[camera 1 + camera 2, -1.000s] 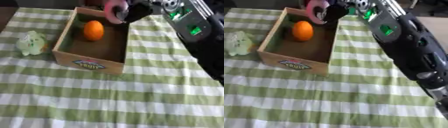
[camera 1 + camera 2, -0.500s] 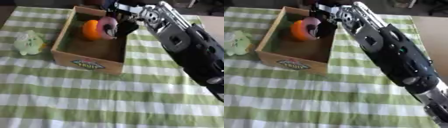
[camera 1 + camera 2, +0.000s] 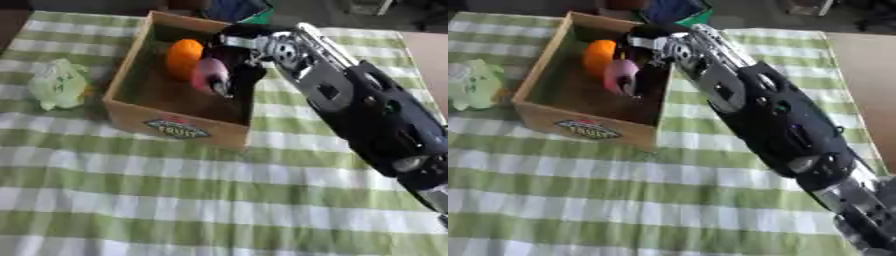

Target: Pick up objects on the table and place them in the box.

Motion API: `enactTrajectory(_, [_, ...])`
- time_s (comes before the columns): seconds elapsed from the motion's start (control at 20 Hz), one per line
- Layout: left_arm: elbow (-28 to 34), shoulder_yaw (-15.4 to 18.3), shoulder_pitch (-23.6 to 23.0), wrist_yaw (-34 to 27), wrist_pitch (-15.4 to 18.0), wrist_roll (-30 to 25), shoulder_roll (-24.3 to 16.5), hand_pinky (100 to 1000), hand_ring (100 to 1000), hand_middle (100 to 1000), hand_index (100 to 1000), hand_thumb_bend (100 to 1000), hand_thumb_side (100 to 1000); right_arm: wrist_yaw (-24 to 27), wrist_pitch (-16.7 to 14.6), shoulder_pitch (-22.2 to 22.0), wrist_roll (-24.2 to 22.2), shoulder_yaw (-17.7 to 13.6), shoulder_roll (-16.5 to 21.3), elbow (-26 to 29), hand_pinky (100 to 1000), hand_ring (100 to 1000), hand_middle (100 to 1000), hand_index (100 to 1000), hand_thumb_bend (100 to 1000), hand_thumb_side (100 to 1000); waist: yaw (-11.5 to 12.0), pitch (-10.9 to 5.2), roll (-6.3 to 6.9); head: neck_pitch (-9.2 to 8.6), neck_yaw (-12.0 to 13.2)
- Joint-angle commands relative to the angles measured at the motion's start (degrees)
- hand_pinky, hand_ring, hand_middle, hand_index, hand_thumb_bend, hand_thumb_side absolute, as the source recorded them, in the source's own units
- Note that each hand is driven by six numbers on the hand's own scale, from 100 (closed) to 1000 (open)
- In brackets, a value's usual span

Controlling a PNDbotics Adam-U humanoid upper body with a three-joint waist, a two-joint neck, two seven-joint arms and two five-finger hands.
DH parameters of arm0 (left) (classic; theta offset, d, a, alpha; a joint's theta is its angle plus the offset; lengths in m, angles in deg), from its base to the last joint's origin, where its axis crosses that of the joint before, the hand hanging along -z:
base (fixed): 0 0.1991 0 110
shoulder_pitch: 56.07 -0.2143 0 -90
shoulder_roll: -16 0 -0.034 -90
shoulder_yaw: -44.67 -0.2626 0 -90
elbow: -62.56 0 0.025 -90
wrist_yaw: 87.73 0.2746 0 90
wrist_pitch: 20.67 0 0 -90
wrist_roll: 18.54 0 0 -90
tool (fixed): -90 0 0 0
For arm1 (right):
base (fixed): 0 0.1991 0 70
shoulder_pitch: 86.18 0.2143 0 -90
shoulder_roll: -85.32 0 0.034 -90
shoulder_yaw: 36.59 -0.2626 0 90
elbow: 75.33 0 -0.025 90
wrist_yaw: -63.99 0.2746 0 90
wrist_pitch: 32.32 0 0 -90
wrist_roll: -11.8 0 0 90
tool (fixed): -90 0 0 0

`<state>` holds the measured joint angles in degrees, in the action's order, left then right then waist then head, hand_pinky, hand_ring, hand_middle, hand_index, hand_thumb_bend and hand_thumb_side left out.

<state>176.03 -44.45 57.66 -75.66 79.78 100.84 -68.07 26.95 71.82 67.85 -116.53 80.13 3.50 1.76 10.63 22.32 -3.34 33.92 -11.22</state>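
Left eye view: the right hand (image 3: 234,65) reaches into the box (image 3: 171,127), fingers curled around 1 pink object (image 3: 211,76) beside the orange (image 3: 184,57).

Right eye view: a pale green object (image 3: 474,84) lies on the surface (image 3: 623,200), left of the box.

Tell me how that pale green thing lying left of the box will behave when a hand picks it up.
The pale green thing looks crinkled and lumpy with uneven edges, so it is probably soft and would likely give or flop when squeezed. It sits flat on the tablecloth, so rolling seems unlikely. It looks plump and stuffed, so probably light for its size.
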Motion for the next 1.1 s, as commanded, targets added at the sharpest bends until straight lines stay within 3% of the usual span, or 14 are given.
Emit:
enactTrajectory(0.05, [1.12,0.03,0.65,-0.10,-0.04,-0.08,-0.40,703,686,718,764,100,820,-1.33,-0.79,1.50,-0.78,-1.32,0.53,0.08,773,870,775,941,100,455,-0.04,-1.10,0.31,-0.30,-0.22])
enactTrajectory(0.15, [1.12,0.03,0.60,-0.09,-0.07,-0.08,-0.38,702,686,719,764,100,820,-1.51,-0.78,1.56,-0.72,-1.89,0.58,0.40,781,878,792,975,100,558,-0.14,-1.12,0.35,-0.28,-0.28])
enactTrajectory(0.25, [1.12,0.05,0.56,-0.07,-0.09,-0.06,-0.39,703,686,719,764,100,820,-1.44,-0.42,1.61,-0.29,-2.49,0.77,1.09,783,880,795,980,140,581,-0.24,-1.16,0.40,-0.33,-0.23])
enactTrajectory(0.3, [1.12,0.06,0.52,-0.07,-0.10,-0.06,-0.39,703,686,719,764,100,821,-1.30,-0.20,1.64,-0.05,-2.80,0.90,1.53,785,880,799,986,215,620,-0.31,-1.17,0.43,-0.36,-0.21])
enactTrajectory(0.55, [1.12,0.10,0.30,-0.04,-0.19,-0.04,-0.39,703,686,719,764,100,820,0.69,1.39,1.65,1.35,-4.83,2.08,4.32,787,877,802,993,286,662,-0.66,-1.25,0.62,-0.50,0.07])
enactTrajectory(0.8, [1.12,0.25,0.09,0.06,-0.26,0.09,-0.50,703,687,720,764,100,820,4.70,3.14,0.77,3.22,-7.56,4.78,10.67,786,861,786,983,225,692,-1.14,-1.25,0.94,-0.41,0.63])
enactTrajectory(0.95, [1.12,0.49,0.05,0.36,-0.43,0.26,-1.36,703,688,721,765,100,816,8.79,5.22,-1.45,6.34,-10.67,8.36,18.72,784,847,763,966,100,737,-1.65,-1.16,1.22,-0.19,1.57])
enactTrajectory(1.1, [1.12,0.85,0.44,0.84,-1.26,0.72,-3.21,703,689,723,767,100,808,12.53,7.89,-5.17,11.14,-14.09,12.44,27.81,782,828,728,954,100,735,-2.15,-1.13,1.56,0.14,2.88])
